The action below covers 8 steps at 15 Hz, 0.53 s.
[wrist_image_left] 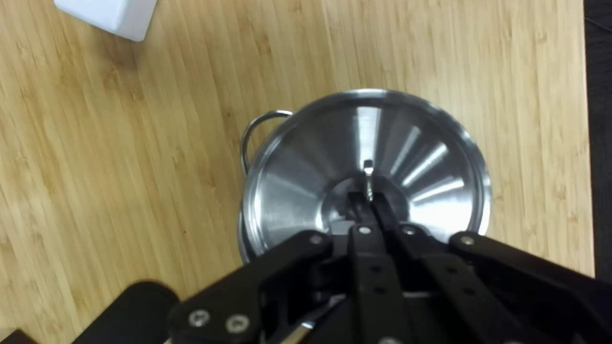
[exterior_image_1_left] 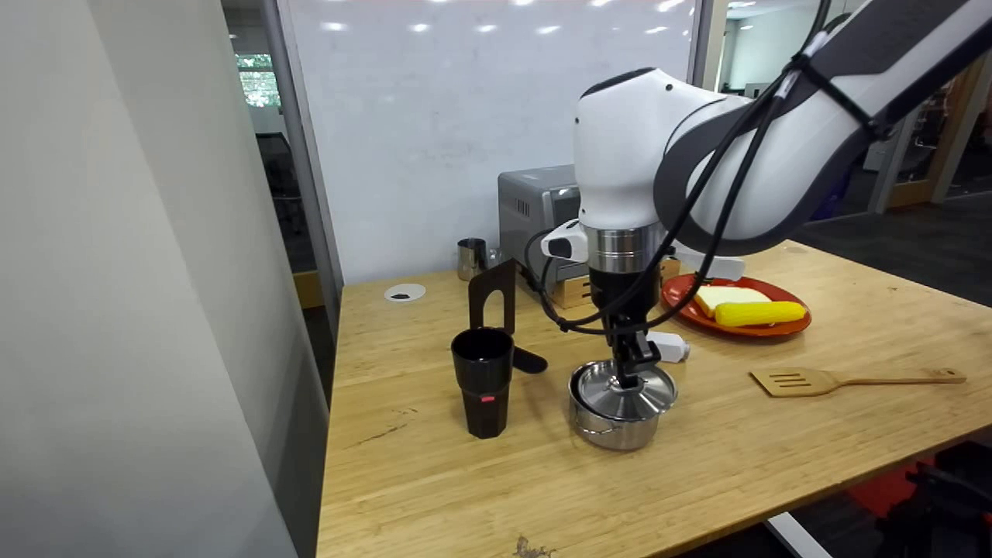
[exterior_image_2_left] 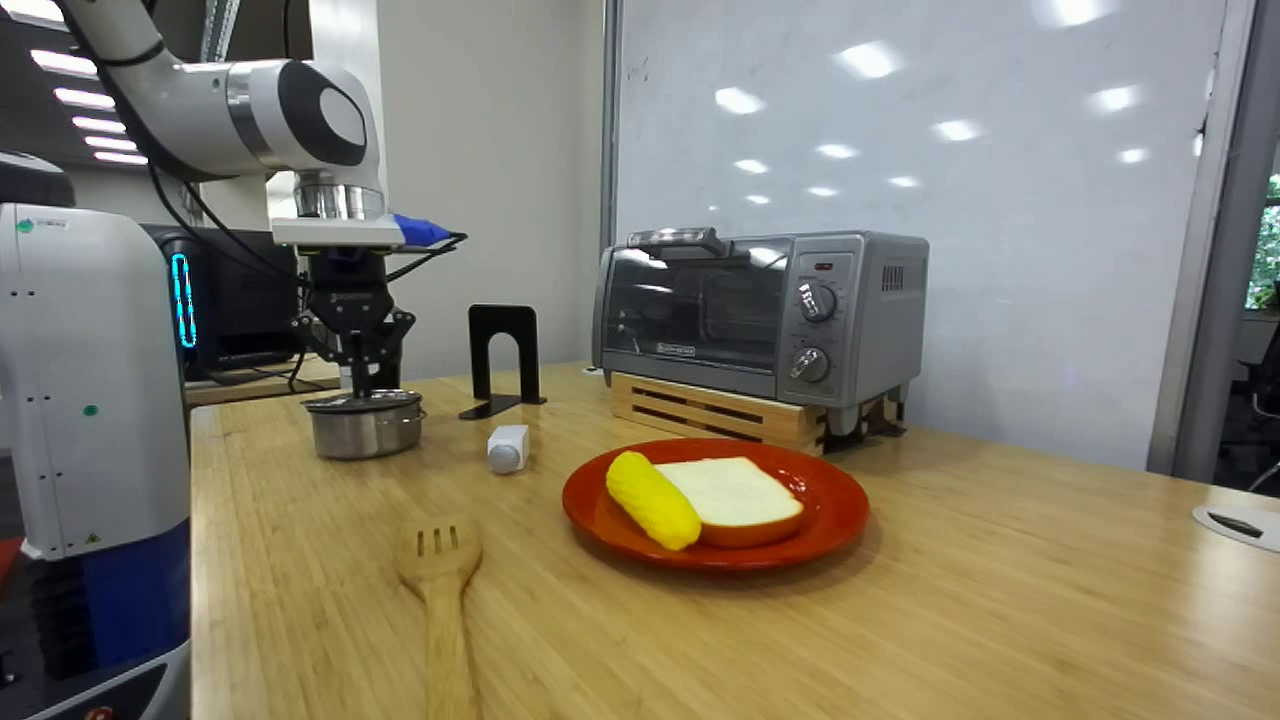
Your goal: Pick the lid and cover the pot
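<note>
The shiny metal lid [exterior_image_1_left: 624,404] is over the steel pot [exterior_image_1_left: 618,437], shifted to one side, so a dark gap into the pot shows at its left edge in an exterior view. In an exterior view the lid [exterior_image_2_left: 335,404] lies at the rim of the pot [exterior_image_2_left: 366,435]; I cannot tell if it rests fully. My gripper [wrist_image_left: 368,197] points down, its fingers shut on the small handle at the middle of the lid [wrist_image_left: 330,143]. The gripper also shows in both exterior views [exterior_image_1_left: 627,380] [exterior_image_2_left: 362,386]. In the wrist view the pot's rim [wrist_image_left: 243,239] peeks out at the lid's left.
A tall black cup [exterior_image_1_left: 484,387] and a black bookend [exterior_image_1_left: 493,294] stand beside the pot. A white bottle [exterior_image_2_left: 508,448] lies near it. A red plate [exterior_image_2_left: 835,535] with food, a wooden spatula [exterior_image_2_left: 440,575], a toaster oven [exterior_image_2_left: 700,310] and a metal pitcher [exterior_image_1_left: 471,260] are also there.
</note>
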{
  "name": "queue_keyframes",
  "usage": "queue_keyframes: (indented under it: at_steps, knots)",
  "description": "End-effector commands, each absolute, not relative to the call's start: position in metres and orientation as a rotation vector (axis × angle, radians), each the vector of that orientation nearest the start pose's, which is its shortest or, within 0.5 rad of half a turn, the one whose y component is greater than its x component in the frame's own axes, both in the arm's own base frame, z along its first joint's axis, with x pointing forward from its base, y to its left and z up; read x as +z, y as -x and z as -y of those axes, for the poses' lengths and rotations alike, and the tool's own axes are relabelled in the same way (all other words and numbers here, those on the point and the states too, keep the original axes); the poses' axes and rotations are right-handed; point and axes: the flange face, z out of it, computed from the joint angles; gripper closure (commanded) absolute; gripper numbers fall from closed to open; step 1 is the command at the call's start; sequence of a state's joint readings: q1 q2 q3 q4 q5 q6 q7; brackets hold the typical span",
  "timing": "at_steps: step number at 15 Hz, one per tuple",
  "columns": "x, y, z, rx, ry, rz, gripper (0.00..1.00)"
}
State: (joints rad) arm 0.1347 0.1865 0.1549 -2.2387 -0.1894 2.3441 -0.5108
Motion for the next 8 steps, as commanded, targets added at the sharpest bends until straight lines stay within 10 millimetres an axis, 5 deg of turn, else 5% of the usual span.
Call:
queue_keyframes:
  at_steps: [1, 8]
  knots:
    - [0.2826, -0.5079, -0.1499, 0.104, 2.866, 1.533, 0.99]
    - [0.2802, -0.5089, -0.1504, 0.082, 2.847, 1.588, 0.99]
